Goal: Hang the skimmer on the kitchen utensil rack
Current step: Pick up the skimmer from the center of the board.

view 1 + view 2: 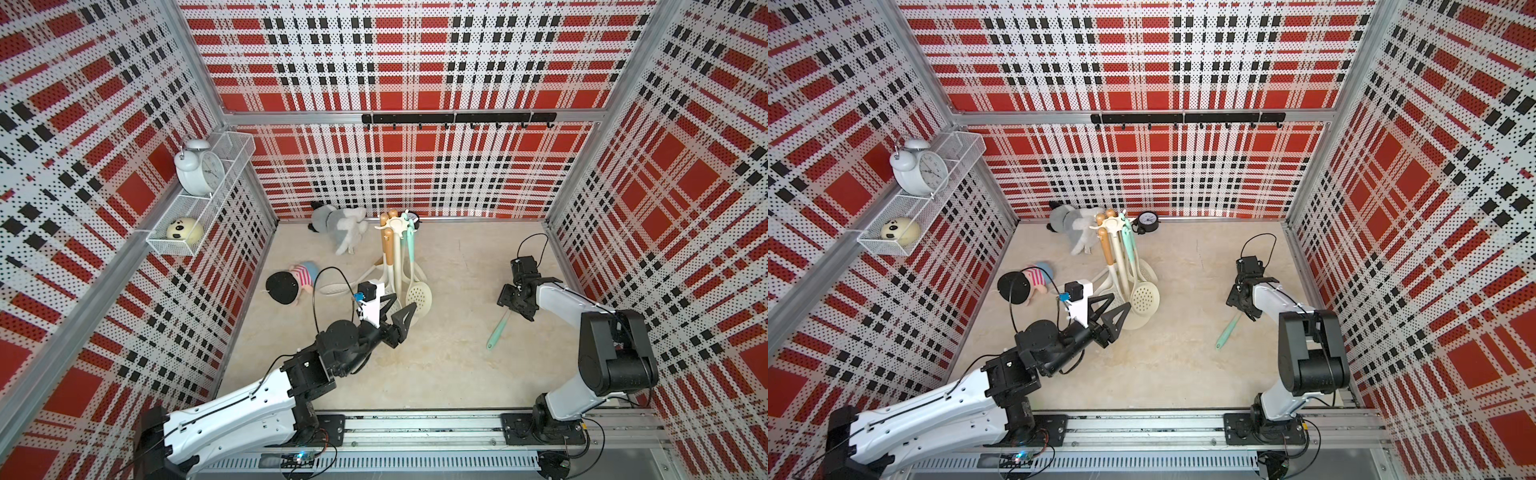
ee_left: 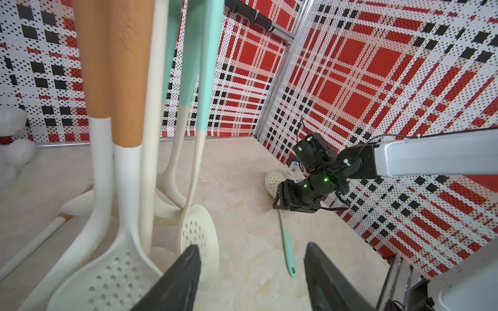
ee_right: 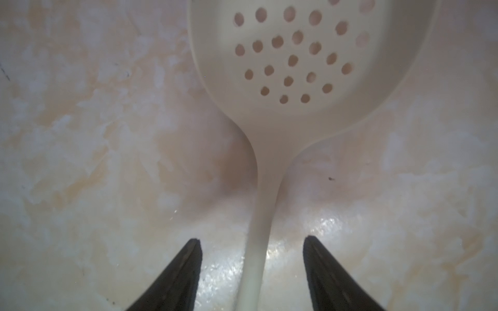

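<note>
The skimmer (image 1: 498, 330) lies flat on the table at the right, its mint handle pointing toward the front. Its cream perforated head (image 3: 296, 53) fills the right wrist view. My right gripper (image 3: 252, 239) is open and low over it, jaws straddling the thin neck with a gap on each side; it also shows in both top views (image 1: 513, 301) (image 1: 1241, 301). The kitchen utensil rack (image 1: 398, 249) stands mid-table, cream, with several utensils hanging from its crown (image 1: 1113, 224). My left gripper (image 1: 404, 301) (image 2: 252, 245) is open and empty beside the rack's hanging utensils.
A hanging perforated spoon (image 1: 419, 295) dangles just past my left fingertips. A ladle (image 1: 332, 286), a doll with a black hat (image 1: 286, 284) and a grey plush (image 1: 338, 222) lie left of the rack. A small black clock (image 1: 1148, 222) stands at the back wall, below a black hook rail (image 1: 457, 118).
</note>
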Available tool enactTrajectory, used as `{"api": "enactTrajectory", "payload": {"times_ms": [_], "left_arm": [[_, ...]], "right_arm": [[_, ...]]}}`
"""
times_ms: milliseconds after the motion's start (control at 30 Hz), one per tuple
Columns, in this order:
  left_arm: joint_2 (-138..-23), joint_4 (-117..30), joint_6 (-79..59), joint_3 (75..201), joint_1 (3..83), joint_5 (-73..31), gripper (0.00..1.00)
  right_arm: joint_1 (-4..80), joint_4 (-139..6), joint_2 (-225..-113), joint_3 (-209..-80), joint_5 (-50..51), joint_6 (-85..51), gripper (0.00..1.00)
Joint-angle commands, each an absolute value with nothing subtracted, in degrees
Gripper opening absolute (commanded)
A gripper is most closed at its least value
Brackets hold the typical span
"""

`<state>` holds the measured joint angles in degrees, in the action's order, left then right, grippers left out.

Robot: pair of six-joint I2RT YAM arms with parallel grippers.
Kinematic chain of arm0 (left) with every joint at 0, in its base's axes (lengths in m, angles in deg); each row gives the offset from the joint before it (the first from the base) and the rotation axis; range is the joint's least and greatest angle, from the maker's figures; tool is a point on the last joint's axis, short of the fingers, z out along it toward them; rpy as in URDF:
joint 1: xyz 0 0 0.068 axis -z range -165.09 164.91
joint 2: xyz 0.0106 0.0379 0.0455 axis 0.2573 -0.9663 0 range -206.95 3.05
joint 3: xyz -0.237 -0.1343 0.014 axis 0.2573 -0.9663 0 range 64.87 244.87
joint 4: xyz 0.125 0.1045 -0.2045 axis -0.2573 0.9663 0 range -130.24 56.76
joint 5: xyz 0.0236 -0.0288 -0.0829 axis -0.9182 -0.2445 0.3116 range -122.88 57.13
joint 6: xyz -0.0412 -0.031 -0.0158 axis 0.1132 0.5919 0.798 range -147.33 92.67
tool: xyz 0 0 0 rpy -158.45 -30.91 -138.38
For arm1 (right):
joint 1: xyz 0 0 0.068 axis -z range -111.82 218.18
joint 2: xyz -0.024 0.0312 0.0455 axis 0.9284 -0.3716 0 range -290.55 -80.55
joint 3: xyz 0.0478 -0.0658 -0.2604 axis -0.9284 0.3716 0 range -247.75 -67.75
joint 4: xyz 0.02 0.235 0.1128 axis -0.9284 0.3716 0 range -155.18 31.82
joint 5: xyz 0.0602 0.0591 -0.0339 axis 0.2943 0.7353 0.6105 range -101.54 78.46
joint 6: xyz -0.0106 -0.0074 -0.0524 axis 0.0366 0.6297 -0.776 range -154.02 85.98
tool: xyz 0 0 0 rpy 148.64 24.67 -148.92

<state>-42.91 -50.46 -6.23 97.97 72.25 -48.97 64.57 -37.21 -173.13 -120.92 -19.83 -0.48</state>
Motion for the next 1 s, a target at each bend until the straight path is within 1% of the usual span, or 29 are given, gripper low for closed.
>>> {"api": "enactTrajectory", "payload": {"times_ms": [0,133,300,367,400,533,633,767,967], "left_arm": [[-42.1,-53.8,-3.8,96.6,69.6,-41.9,0.63],[-42.2,-52.9,-3.9,96.9,69.1,-41.7,0.62],[-42.1,-52.8,-3.8,96.7,69.1,-41.9,0.62],[-41.7,-52.8,-3.6,96.6,69.1,-42.1,0.61],[-41.5,-52.7,-3.6,96.6,69.1,-42.2,0.61],[-40.1,-51.7,-3.7,97.1,69.1,-42.7,0.6],[-38.5,-49.7,-3.8,98.4,69.1,-43.6,0.6],[-37.2,-46.9,-5.0,102.8,68.9,-43.9,0.6],[-42.8,-43.3,-9.6,114.1,71.0,-44.2,0.6]], "right_arm": [[65.2,-38.7,-175.4,-121.8,-19.7,-0.7,0.57],[65.2,-39.2,-177.3,-122.0,-18.7,-0.7,0.48],[65.1,-39.7,-178.0,-121.1,-19.0,-0.5,0.41],[65.1,-40.0,-178.3,-120.6,-18.9,-0.5,0.36],[65.2,-40.1,-178.4,-120.4,-18.8,-0.5,0.33],[65.2,-41.0,-176.4,-118.9,-19.1,0.1,0.1],[65.3,-41.2,-172.0,-118.0,-18.5,1.4,0.0],[65.4,-43.1,-161.6,-116.2,-15.9,5.9,0.0],[65.5,-54.9,-142.2,-112.6,-5.9,20.3,0.0]]}}
